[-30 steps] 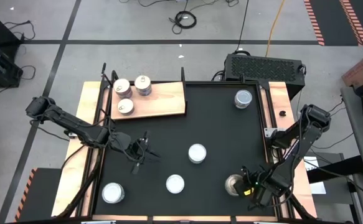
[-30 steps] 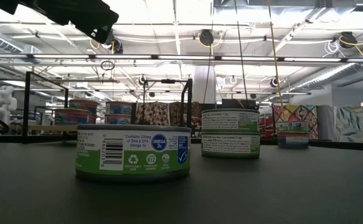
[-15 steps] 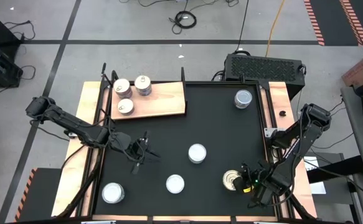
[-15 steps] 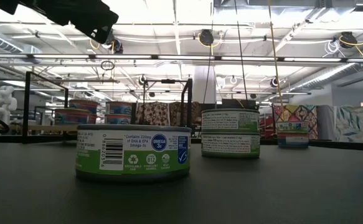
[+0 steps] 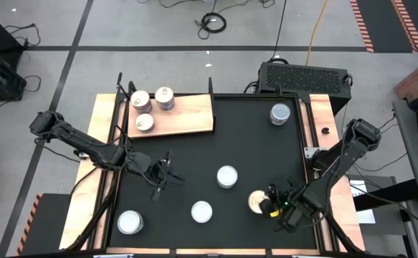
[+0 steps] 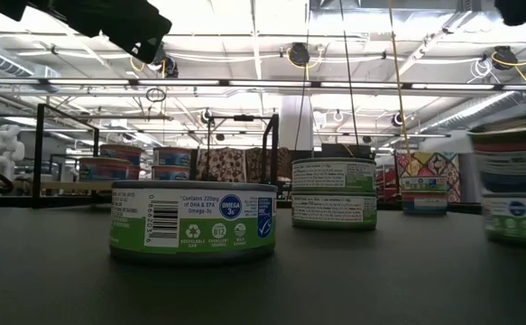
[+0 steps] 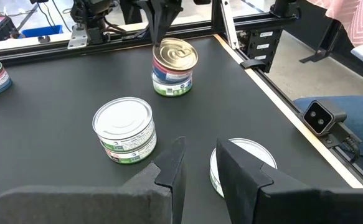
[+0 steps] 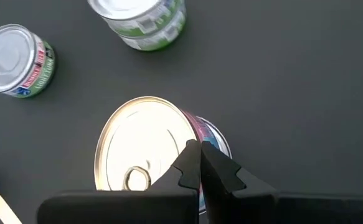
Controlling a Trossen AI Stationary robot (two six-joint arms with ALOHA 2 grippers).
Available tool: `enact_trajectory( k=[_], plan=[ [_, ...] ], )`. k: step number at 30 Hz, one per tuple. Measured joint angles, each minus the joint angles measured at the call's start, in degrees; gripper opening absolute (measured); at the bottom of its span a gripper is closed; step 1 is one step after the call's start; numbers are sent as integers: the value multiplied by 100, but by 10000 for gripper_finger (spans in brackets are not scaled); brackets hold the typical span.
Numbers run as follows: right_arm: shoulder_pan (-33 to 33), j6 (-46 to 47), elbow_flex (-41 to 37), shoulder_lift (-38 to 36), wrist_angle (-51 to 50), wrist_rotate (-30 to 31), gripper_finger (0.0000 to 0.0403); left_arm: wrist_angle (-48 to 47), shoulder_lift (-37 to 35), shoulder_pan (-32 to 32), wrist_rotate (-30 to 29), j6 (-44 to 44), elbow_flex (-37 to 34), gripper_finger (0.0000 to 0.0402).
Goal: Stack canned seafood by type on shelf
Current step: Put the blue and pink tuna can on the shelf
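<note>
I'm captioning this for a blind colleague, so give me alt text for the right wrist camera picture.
Looking down past the right gripper, its jaws shut, at a gold-topped pull-tab can on top of another can; the jaws sit at the can's rim. Farther off stand a red-and-green labelled can and a stack of two green-labelled cans.

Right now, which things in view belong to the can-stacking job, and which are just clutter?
Job: shelf; tins on it; more tins on the mat; gold-top tin at the shut fingers of the right gripper.
Clutter: vented black box; floor cables.
</note>
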Motion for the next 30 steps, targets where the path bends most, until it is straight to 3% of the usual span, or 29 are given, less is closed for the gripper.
enact_trajectory(
  k=[12,30],
  plan=[
    [-901,-1715,0,0,507,-4,0,0,0,0,0,0,0,90],
    [-2323,-4644,0,0,2204,-214,0,-2,0,-1,-2,0,0,90]
  ],
)
